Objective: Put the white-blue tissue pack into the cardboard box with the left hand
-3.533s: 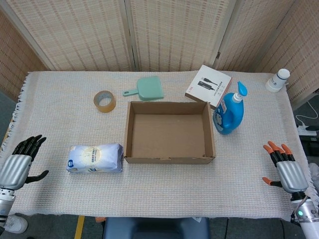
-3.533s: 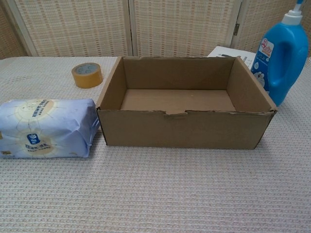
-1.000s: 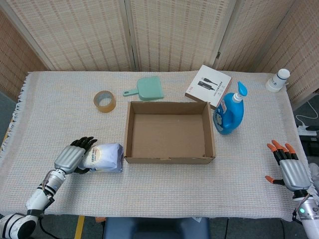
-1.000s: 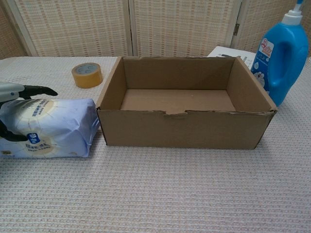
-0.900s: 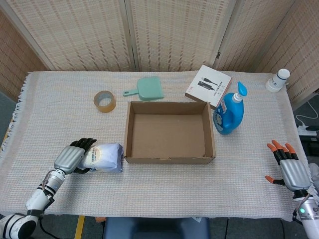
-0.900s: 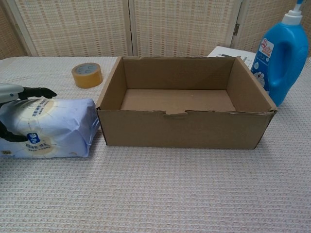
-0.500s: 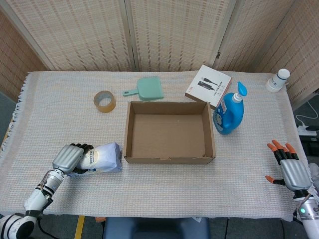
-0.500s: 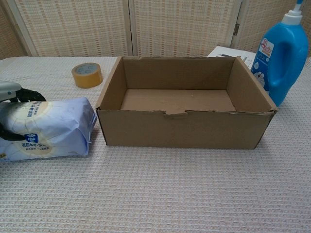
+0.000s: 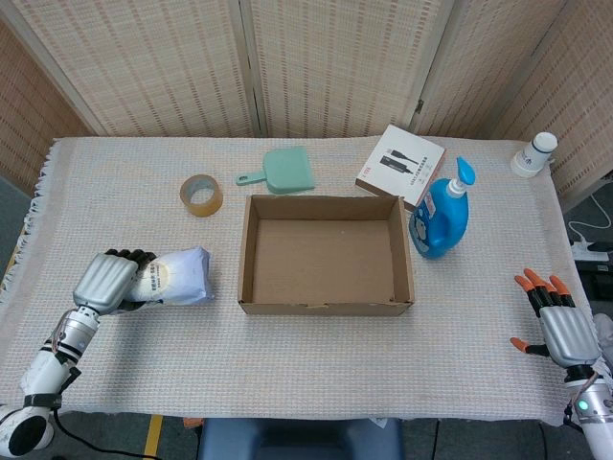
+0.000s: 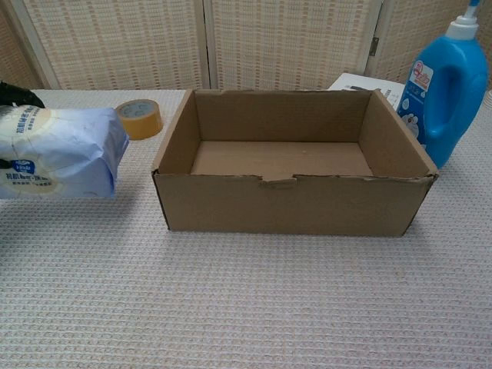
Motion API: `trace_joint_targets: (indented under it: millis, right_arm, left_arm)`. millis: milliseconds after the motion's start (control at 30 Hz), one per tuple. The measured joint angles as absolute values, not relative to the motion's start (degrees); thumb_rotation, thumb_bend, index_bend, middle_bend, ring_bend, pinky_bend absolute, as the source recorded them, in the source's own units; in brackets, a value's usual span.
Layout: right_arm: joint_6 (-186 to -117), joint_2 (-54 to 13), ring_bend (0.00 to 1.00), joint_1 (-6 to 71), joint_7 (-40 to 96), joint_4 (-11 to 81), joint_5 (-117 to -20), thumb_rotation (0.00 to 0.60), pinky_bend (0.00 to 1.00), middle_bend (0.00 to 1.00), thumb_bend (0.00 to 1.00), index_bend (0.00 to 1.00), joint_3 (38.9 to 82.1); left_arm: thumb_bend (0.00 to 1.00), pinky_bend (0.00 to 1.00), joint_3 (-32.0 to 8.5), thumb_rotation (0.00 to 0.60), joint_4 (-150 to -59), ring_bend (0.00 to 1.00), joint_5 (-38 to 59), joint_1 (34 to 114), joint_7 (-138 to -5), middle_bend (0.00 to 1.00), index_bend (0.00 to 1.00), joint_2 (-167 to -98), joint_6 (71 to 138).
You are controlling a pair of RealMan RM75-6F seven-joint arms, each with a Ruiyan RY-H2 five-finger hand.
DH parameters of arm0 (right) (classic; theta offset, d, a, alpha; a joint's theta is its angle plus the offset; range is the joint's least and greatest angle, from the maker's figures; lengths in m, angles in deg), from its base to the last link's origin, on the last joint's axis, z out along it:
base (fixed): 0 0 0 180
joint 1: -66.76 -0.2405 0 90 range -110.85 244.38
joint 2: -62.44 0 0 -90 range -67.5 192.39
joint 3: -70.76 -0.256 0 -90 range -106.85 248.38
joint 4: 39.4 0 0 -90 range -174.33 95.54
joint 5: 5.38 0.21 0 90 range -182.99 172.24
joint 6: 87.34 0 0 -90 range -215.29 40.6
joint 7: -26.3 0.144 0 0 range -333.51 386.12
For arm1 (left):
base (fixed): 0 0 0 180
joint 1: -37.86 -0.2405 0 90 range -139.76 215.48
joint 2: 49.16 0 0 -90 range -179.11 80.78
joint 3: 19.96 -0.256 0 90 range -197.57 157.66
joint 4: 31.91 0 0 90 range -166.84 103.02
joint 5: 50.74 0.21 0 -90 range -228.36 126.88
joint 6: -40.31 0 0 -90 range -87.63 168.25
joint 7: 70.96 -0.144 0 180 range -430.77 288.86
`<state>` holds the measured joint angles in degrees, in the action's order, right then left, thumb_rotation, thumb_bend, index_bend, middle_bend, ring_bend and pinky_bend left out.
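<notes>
White-blue tissue pack (image 9: 174,276): held at its left end by the left hand (image 9: 107,281), dark fingers (image 9: 134,257) curled over the top edge and the silver back of the hand turned up. The pack's right end points toward the cardboard box (image 9: 327,307), a clear gap between them. In the chest view the pack (image 10: 61,152) hangs clear of the cloth, partly covering the tape roll (image 10: 143,121) behind it; only dark fingertips (image 10: 19,94) show at its upper left corner.

Cardboard box: open-topped, nothing inside, mid-table.

Right hand (image 9: 557,325): near the table's right front corner, orange-tipped fingers spread apart, holding nothing.

Other items: brown tape roll (image 9: 201,195) left of the box's far corner; green dustpan-shaped scoop (image 9: 281,172) beyond the box; white flat carton (image 9: 400,165) at the far right corner; blue pump bottle (image 9: 441,213) upright just beside the box's right wall; small white bottle (image 9: 533,153) at the table's far right edge.

Change: half a second ago the pack rested low on the cloth close to the box's left wall; it now sits higher and further left. Three and a half seconds ago the left hand was apart from it, fingers open.
</notes>
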<state>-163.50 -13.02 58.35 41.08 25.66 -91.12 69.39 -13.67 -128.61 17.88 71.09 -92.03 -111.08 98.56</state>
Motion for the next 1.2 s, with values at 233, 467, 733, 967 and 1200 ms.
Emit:
trace_joint_targets:
  millis: [233,467,733,967,1200]
  right_arm:
    - [-163.73,-12.73,0.00,58.45,41.25,26.02,-91.07,0.600,0.00,0.00,0.00,0.10,69.31]
    - [-163.82,-12.32,0.00,58.49,41.91,26.27,-91.00,0.600,0.00,0.00,0.00,0.10,69.20]
    - [-163.89,-11.59,0.00,58.56,43.02,26.58,-90.51,0.600,0.00,0.00,0.00,0.10,68.74]
    - [-163.35,-11.24,0.00,58.44,43.68,26.84,-90.40,0.600,0.00,0.00,0.00,0.10,68.76]
    - [-162.92,-11.09,0.00,58.39,44.13,26.58,-89.79,0.600,0.00,0.00,0.00,0.10,68.46]
  left_arm:
    - [0.26,0.49,-11.27,0.600,-130.58,0.40,16.54,73.86,-99.36,0.49,0.51,-108.77,99.80]
    - [0.26,0.50,-8.34,0.600,-132.61,0.42,15.87,78.27,-109.15,0.49,0.52,-109.70,101.97]
    - [0.26,0.50,-4.56,0.600,-133.86,0.42,14.94,83.51,-114.51,0.50,0.52,-113.83,104.24]
    - [0.26,0.51,-2.37,0.600,-132.16,0.44,13.59,86.76,-117.05,0.52,0.53,-120.08,106.95]
    - [0.26,0.51,-1.68,0.600,-131.18,0.44,11.65,91.99,-120.64,0.51,0.53,-125.94,105.60]
